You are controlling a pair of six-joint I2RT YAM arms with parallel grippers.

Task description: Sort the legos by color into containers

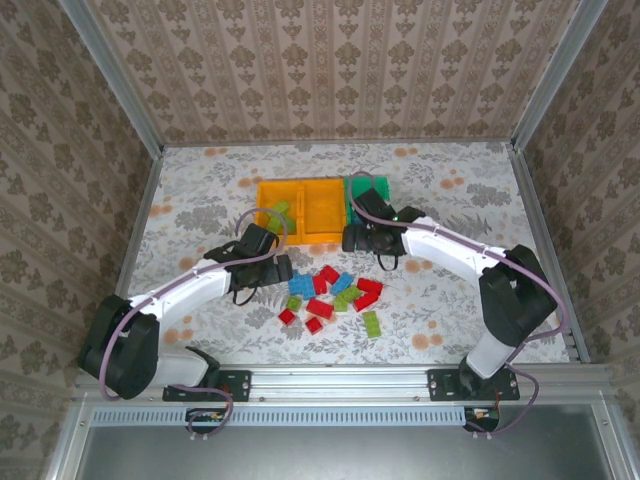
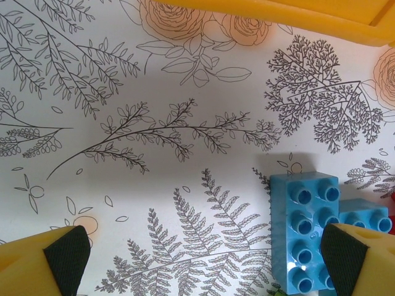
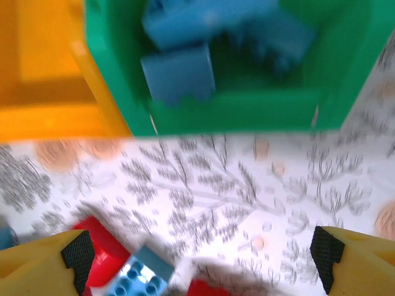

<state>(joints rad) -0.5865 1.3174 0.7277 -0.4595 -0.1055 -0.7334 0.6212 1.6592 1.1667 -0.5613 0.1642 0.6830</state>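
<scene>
Your floral-printed bench sits inside wallpapered walls. At upper centre, two orange bins adjoin the green bin, which holds blue bricks. Loose legos lie at lower centre. On the left gripper and right gripper, jaws stand wide, empty.

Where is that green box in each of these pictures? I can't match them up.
Top external: the green bin ends the bin row on the right, partly under the right arm.
Right wrist: top centre, light blue bricks inside.
Left wrist: floral cloth, an orange-yellow edge along the top.
Shared landmark: the orange-yellow bin right beside it, at left in the right wrist view.
</scene>
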